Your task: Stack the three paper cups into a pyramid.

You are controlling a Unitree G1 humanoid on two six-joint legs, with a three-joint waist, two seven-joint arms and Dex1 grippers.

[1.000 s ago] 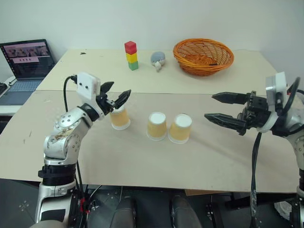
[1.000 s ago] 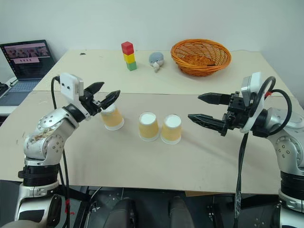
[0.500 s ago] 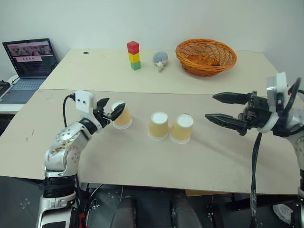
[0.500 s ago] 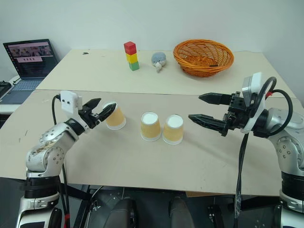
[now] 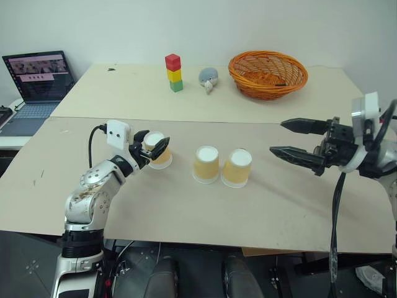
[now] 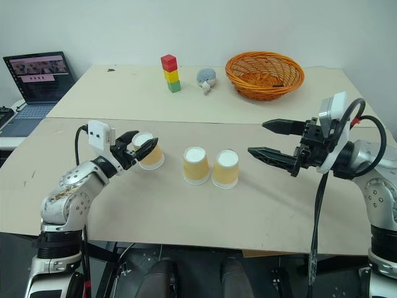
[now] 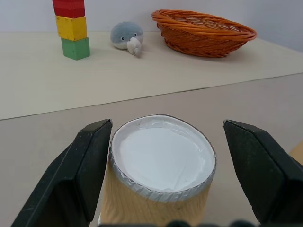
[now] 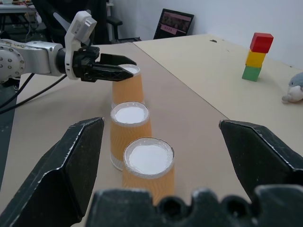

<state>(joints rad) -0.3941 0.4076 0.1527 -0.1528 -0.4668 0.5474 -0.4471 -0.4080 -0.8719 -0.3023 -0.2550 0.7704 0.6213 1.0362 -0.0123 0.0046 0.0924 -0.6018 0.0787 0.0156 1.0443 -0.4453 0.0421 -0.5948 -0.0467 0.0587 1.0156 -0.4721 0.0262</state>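
- Left eye view: three paper cups stand upside down, white bases up, in a loose row on the near half of the surface (image 5: 260,211).
- The left cup (image 5: 159,153) sits apart from the others; the middle cup (image 5: 206,164) and the right cup (image 5: 237,168) stand just beside each other, almost touching.
- The left end effector (image 5: 152,149) is level with the left cup, its two black fingers on either side of the cup's upper part.
- In the left wrist view one finger (image 7: 90,161) lies right against the cup's side, while the other (image 7: 258,161) stands clear with a gap, so the jaws are parted around the cup and not clamped on it.
- The right end effector (image 5: 291,138) hangs above the surface, well to the right of the right cup, fingers spread wide and holding nothing.
- At the far edge stand a red-yellow-green block tower (image 5: 174,72), a small grey plush toy (image 5: 208,78) and an orange wicker basket (image 5: 267,73).
- A laptop (image 5: 34,81) sits open off to the left.
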